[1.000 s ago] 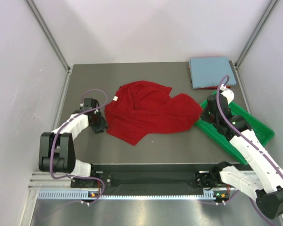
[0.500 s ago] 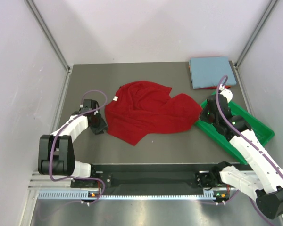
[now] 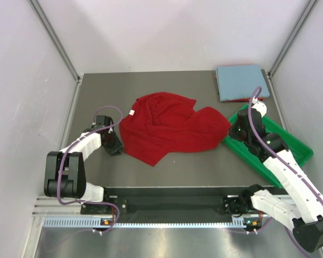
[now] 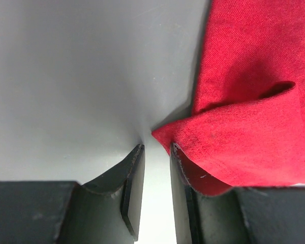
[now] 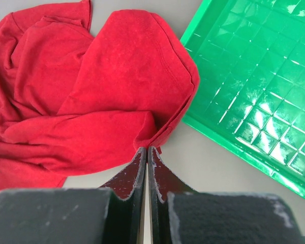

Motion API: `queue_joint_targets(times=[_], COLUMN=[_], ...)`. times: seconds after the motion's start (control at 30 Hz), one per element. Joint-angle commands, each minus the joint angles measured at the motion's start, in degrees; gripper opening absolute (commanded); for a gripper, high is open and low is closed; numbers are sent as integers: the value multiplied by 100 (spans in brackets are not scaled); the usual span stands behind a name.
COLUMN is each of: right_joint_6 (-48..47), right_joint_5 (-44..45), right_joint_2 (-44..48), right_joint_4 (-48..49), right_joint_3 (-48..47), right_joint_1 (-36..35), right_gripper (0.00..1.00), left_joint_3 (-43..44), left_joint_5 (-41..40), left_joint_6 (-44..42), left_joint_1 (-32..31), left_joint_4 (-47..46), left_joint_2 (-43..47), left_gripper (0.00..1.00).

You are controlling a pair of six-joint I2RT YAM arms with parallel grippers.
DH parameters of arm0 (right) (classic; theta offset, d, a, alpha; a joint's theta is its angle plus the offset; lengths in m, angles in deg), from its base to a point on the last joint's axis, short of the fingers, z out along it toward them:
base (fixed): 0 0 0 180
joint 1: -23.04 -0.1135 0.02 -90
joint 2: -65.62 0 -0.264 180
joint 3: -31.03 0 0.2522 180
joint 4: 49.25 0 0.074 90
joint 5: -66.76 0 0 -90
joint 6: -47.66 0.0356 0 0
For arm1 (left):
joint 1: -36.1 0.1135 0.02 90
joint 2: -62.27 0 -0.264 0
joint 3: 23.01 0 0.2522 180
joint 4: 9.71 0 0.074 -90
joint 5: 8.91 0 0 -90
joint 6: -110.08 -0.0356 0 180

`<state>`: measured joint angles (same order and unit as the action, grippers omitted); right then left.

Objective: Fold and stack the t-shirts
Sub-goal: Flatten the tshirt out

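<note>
Jaws first: my left gripper (image 4: 156, 146) sits slightly parted at a corner of the red shirt (image 3: 167, 126), with nothing between them, I think. My right gripper (image 5: 147, 149) is pinched closed on its hem. That shirt lies crumpled mid-table, not folded yet. The light blue shirt (image 3: 241, 80) is folded in the far right corner.
</note>
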<state>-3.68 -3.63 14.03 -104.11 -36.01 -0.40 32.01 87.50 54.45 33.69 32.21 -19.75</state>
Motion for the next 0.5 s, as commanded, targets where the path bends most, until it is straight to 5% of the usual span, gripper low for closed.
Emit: queue_joint_targets(times=[0.0,0.17,0.47], right_joint_6=[-42,-33,-7], right_joint_5=[33,25,-37], right_joint_2=[88,97,53], right_joint_4=[243,199,225], right_joint_3=[-51,-69,-69], right_joint_1=[15,24,24], right_gripper=[0,0,0], left_joint_3=[-118,-135,-74], left_joint_5=[-263,-527,-412], left_joint_6=[34,0,-53], left_joint_1=[-5,-13,-49], left_joint_4=[-109,-153,-285], left_joint_2=[-131,116,-288], left_gripper=[33,40,33])
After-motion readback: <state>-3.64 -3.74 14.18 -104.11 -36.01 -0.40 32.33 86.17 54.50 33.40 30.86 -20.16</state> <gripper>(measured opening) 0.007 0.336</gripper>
